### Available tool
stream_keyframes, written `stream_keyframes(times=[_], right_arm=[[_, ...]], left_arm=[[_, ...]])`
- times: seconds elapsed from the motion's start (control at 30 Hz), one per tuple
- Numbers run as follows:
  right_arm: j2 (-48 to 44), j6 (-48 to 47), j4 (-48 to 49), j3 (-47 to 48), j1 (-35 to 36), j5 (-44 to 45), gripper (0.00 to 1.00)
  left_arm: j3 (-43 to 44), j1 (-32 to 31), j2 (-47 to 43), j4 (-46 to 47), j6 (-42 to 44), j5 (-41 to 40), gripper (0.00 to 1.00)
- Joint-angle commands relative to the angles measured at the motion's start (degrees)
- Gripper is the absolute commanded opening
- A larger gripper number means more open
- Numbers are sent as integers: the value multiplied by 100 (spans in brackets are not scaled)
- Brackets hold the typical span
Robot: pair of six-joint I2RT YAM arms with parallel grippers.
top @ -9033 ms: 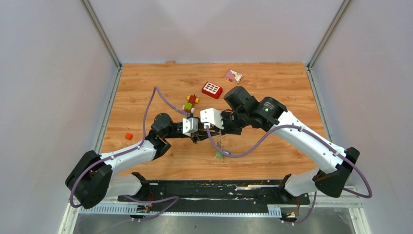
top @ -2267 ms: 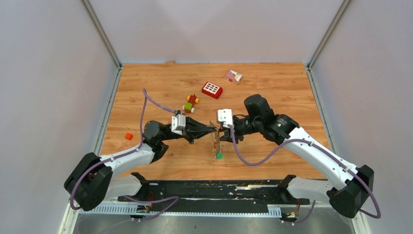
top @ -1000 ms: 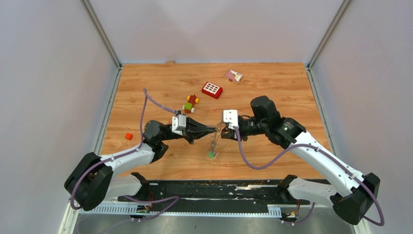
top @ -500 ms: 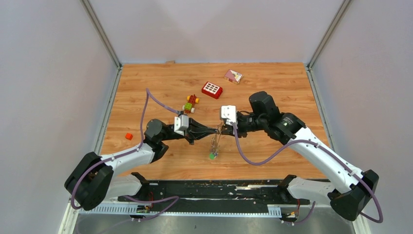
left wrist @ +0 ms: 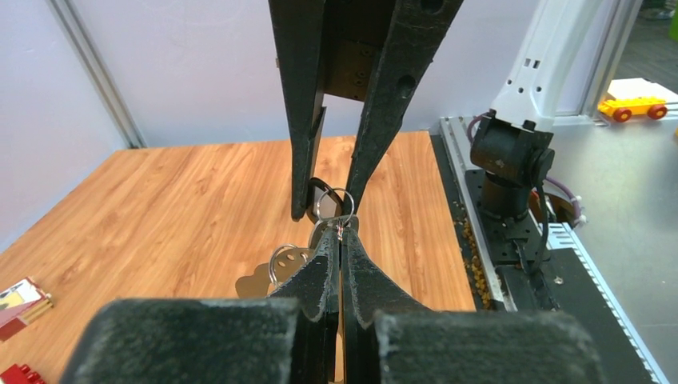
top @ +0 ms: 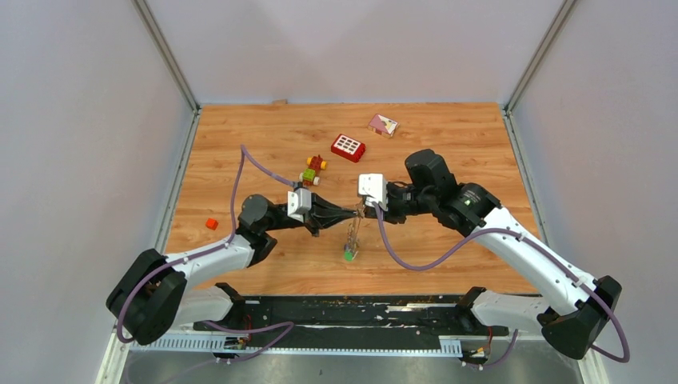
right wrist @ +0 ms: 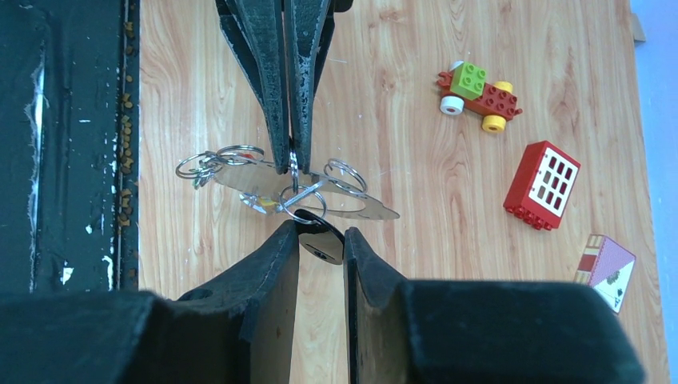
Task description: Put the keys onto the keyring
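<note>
the two arms meet nose to nose over the middle of the wooden table [top: 448,136]. the left gripper [left wrist: 340,237] is clenched tight, its fingers pressed flat together on the thin wire of the keyring [left wrist: 336,216], held up off the wood. the right gripper [right wrist: 320,238] comes in from the opposite side and grasps a dark round key head between its fingers, right up against that ring. the rest of the keys [top: 349,238] dangle below the two tips, a green tag [top: 348,256] lowest. behind them lie a block toy [top: 313,170], a red brick [top: 348,147] and a pink card [top: 383,124]; a small red cube [top: 211,224] sits well off to the left.
</note>
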Motion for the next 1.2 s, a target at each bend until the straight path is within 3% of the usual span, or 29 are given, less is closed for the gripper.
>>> stream_keyframes(times=[0.0,0.13,0.43,0.67,0.9,1.17], right_arm=[[-116,-143,-38,337,-18,574,0],[-195,-169,-122,296,-16,975,0],[-278,-291,-410,158,-18,1940,0],[-531,-614,-453,-493,-27,3088,0],[-584,-870,-866,-843,-364,3828,0],[-638,-1428,-1277,-1369,-1288,4144,0]], left_arm=[[249,32,9,-115,265,-170,0],[417,26,126,-345,355,-387,8],[774,27,395,-871,569,-412,48],[653,27,215,-1241,1040,-683,77],[719,25,84,-1616,1270,-909,84],[727,27,51,-1794,1392,-909,86]])
